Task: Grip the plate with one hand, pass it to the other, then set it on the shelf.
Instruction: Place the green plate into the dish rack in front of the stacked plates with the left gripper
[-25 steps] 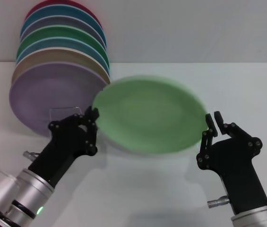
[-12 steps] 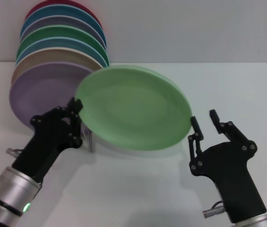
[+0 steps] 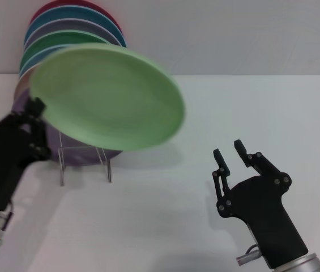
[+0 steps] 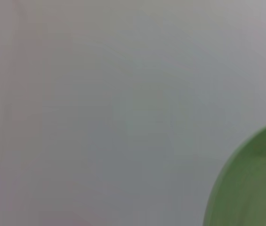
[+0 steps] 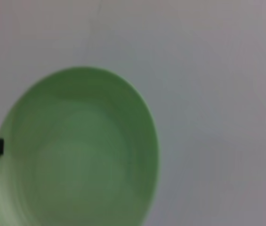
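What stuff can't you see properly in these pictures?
- Head view: the plate covers most of the plate stack and the top of the shelf.
- Head view: the left gripper meets the plate's rim, so its finger grip is hard to make out.
- Left wrist view: only an edge of the plate shows, cut off at the corner.
- Right wrist view: the open right gripper itself does not show.

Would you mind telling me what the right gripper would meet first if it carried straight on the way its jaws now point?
Probably the plate: the right gripper, jaws open, points up-left toward it, and its wrist view shows it left of centre. Depth is unclear.
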You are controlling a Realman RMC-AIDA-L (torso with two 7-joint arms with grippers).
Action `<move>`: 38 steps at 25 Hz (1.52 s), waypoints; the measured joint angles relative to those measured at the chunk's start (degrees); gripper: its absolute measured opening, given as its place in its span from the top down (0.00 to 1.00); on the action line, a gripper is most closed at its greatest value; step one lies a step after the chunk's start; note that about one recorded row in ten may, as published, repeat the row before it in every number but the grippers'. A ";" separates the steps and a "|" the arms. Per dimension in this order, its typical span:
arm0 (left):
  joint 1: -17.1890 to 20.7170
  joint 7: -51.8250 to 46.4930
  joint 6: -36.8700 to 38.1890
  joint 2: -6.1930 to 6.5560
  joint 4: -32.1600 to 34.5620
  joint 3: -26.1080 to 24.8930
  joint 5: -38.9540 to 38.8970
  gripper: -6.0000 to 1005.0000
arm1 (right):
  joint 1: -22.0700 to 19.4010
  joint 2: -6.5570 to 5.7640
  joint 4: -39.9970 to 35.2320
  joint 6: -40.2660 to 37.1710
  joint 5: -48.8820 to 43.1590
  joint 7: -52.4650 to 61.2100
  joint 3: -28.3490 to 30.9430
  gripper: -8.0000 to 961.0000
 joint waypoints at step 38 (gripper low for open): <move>-0.07 -0.10 1.87 -0.35 6.22 -8.18 -0.01 0.97 | 0.95 -0.23 -7.49 0.61 0.70 7.38 3.60 0.69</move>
